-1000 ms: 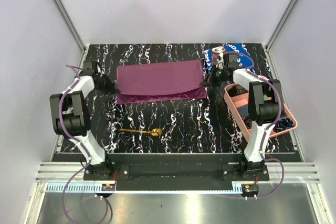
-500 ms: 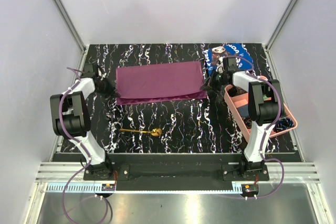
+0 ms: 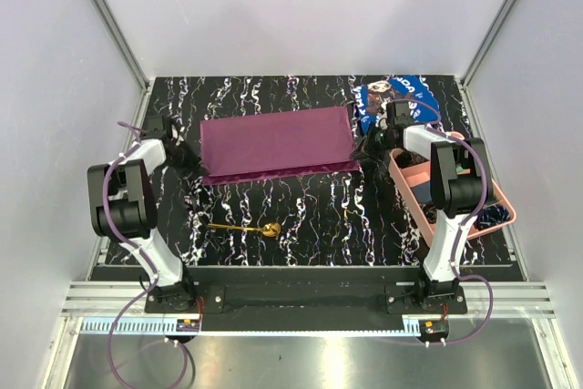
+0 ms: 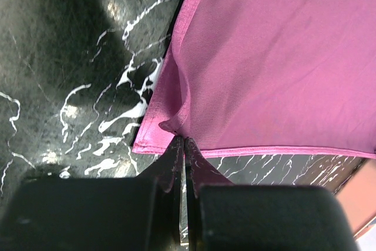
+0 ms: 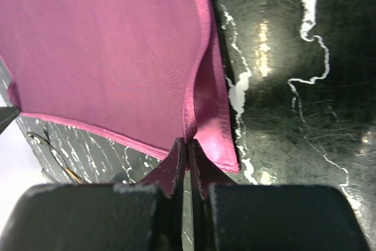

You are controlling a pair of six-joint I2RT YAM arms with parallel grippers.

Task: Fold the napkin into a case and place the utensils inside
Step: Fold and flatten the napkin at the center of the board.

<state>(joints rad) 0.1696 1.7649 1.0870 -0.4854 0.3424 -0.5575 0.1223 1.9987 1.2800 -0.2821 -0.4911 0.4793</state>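
Two pincers are pinching one napkin (image 3: pixel 276 141): the left pincer (image 4: pixel 183 140) is gripping its near-left corner, the right pincer (image 5: pixel 187 142) its near-right. The napkin is lying doubled on the far worktop (image 3: pixel 319 211), one gold spoon (image 3: pixel 246 228) nearer, apart. One pink tray (image 3: pixel 508 217) is holding indistinct dark items (image 3: pixel 492 215).

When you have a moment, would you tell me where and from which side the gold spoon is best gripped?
Probably mid-handle on the gold spoon, coming straight down with the jaws closing across it: it lies flat on the table, thin handle pointing left, round bowl right, nothing crowding it.
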